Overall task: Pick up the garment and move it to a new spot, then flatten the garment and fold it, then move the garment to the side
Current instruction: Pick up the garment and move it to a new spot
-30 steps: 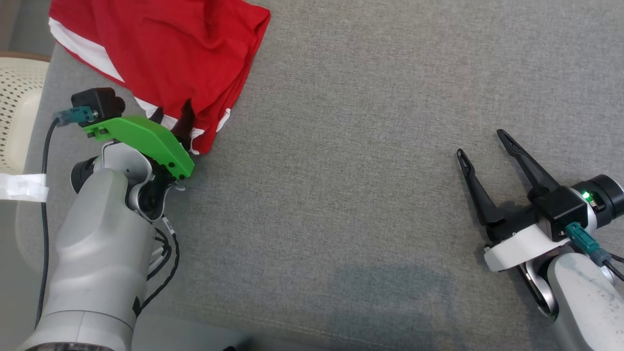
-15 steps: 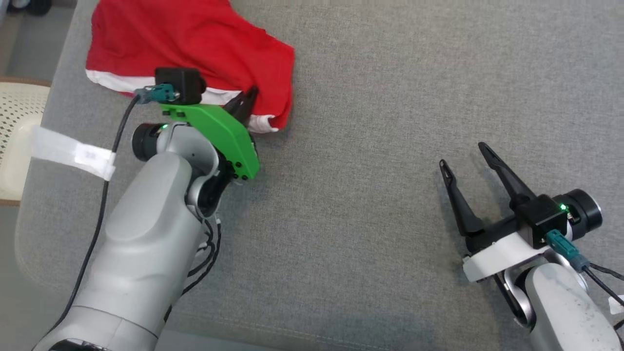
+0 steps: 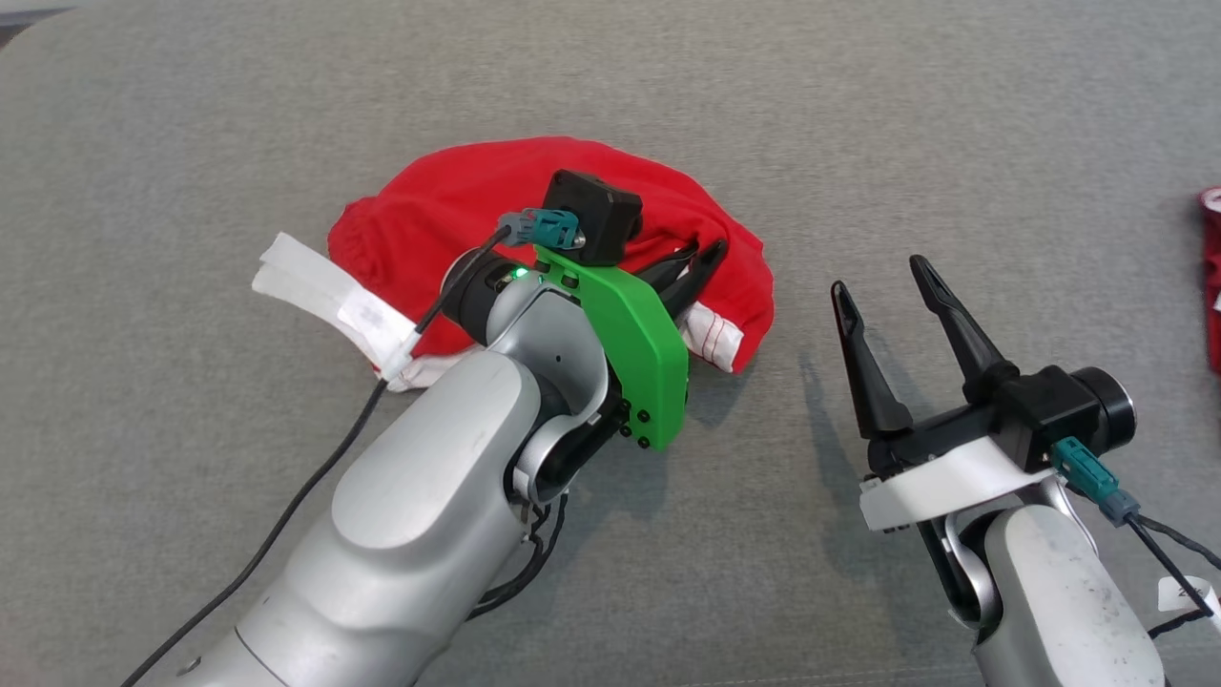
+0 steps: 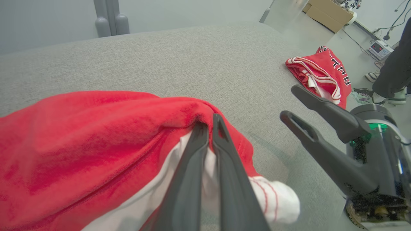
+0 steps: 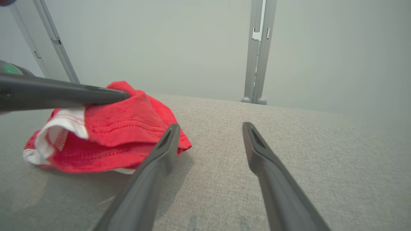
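Pinching garment (image 3: 429, 219), left hand (image 3: 704, 253); right hand (image 3: 879, 274) spread (another garment (image 4: 316, 69) beyond)

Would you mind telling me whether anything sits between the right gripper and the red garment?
Nothing visible does: only bare grey surface lies between the open right gripper and the red garment, which the left gripper holds pinched.

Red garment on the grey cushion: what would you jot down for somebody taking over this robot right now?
Left gripper: shut on the red garment, at its white-trimmed edge, lifting that edge slightly.
Right gripper: open, empty, beside it over the grey cushion.
Garment: bunched in a heap mid-cushion.
Done: the grasp.
To do: place, flatten, fold, move aside.
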Tool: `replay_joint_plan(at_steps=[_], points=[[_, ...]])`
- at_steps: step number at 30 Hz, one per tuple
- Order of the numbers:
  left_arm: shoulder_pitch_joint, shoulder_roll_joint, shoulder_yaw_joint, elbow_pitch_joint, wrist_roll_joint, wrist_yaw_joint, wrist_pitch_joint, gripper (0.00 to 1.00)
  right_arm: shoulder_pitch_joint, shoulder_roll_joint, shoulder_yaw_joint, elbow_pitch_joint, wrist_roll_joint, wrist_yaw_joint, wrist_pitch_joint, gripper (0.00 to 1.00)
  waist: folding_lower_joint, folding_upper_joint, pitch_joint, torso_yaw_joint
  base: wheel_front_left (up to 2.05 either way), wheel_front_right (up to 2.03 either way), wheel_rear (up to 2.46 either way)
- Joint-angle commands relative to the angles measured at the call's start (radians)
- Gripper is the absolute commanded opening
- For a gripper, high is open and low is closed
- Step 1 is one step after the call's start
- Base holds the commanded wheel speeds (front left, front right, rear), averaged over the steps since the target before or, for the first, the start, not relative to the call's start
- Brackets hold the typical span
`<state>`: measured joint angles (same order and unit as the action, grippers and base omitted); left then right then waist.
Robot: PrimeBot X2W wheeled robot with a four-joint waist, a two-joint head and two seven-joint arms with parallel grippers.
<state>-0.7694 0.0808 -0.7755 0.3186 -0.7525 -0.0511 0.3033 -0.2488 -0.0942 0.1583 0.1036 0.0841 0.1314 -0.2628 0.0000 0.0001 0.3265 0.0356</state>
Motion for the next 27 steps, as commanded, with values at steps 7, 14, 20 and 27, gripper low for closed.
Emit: replay_joint_plan(at_steps=[7,14,20,27], points=[[-0.013,-0.016,-0.043,0.041,0.002,0.063,0.045,0.00,0.015,0.039,0.028,-0.024,0.023,-0.001,-0.002,1.00,0.0000,-0.0001,-0.019,-0.372,0.00,0.00,0.00],[-0.030,-0.027,-0.085,0.155,0.011,0.079,-0.008,0.00,0.030,0.044,0.035,-0.033,0.078,-0.001,-0.002,1.00,0.0000,-0.0001,0.001,-0.510,0.00,0.00,0.00],[-0.033,-0.027,-0.120,0.213,-0.029,0.096,-0.060,1.00,0.044,0.044,0.019,-0.042,0.105,-0.001,-0.002,1.00,0.0000,-0.0001,0.019,-0.516,0.00,0.00,0.00],[0.011,0.024,-0.101,0.191,-0.034,0.081,-0.124,1.00,0.059,0.043,-0.033,-0.053,0.076,-0.001,-0.002,1.00,0.0000,-0.0001,0.004,-0.410,0.00,0.00,0.00]])
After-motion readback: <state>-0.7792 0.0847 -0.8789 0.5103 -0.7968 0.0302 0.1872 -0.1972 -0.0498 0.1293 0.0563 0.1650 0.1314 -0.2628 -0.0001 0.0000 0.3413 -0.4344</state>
